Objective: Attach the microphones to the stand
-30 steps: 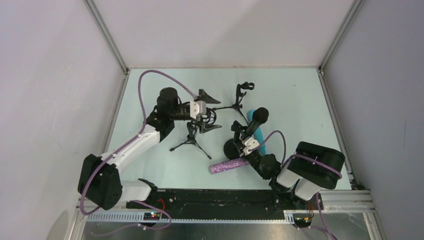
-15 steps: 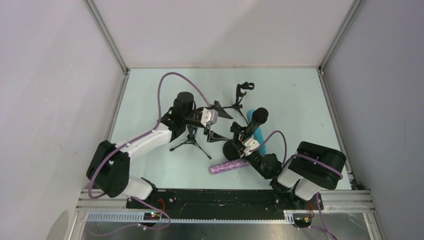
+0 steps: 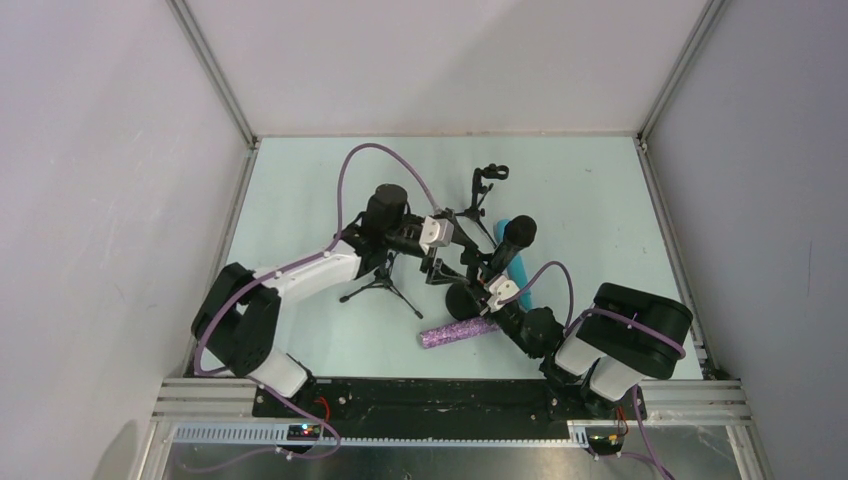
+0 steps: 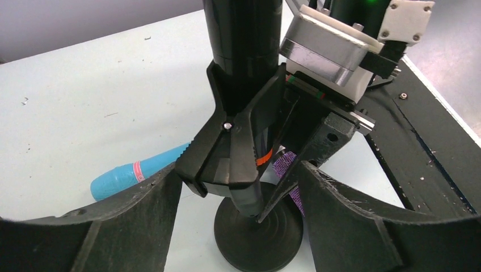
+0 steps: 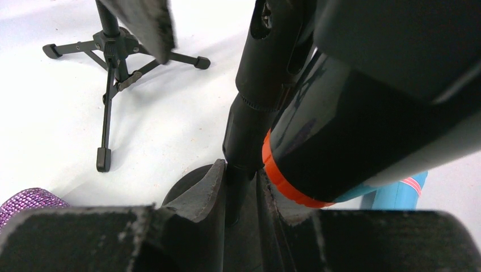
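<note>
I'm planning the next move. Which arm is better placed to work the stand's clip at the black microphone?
Left. The left gripper has its open fingers on either side of the clip and black microphone. The right gripper is shut on the round-base stand, probably steadying it.

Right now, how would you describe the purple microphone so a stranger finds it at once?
On the pale table, find the right arm at the near edge. Beside it, on the near side of the round-base stand, the purple microphone lies flat. It alone glitters; the black microphone sits in that stand, the light blue microphone lies behind.
</note>
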`<state>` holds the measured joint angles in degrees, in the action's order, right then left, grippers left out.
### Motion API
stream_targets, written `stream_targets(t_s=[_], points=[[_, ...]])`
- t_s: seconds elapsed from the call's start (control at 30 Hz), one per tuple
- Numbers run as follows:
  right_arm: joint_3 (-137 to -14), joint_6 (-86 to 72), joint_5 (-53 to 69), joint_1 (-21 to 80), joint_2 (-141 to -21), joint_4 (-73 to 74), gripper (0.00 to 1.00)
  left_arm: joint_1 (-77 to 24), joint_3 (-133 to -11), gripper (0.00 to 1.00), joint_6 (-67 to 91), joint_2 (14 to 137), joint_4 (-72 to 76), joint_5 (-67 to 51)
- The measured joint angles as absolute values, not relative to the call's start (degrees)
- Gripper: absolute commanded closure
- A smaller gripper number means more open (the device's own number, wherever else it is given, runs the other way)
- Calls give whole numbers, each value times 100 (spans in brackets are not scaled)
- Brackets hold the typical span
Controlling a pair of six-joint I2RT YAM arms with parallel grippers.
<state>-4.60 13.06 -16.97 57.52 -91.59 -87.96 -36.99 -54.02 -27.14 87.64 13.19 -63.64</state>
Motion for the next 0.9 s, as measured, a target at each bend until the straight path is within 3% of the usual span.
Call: stream_targets(t_s=[0.43, 0.67, 0.77, 0.9], points=[[-460, 1361, -1704, 5765, -9159, -8796, 100, -3830, -5596, 36, -2545, 9157, 1321, -6366], [-462, 1367, -1715, 5789, -9161, -8801, 100, -3848, -5721, 66, -2480, 9347, 1328, -6357], [-460, 1374, -1730, 5793, -9168, -8801, 100, -3846, -5756, 71, -2397, 9386, 1321, -6377], [-462, 1376, -1752, 5802, -9172, -8803, 100, -3846, -5758, 87, -2397, 9389, 1317, -6372]])
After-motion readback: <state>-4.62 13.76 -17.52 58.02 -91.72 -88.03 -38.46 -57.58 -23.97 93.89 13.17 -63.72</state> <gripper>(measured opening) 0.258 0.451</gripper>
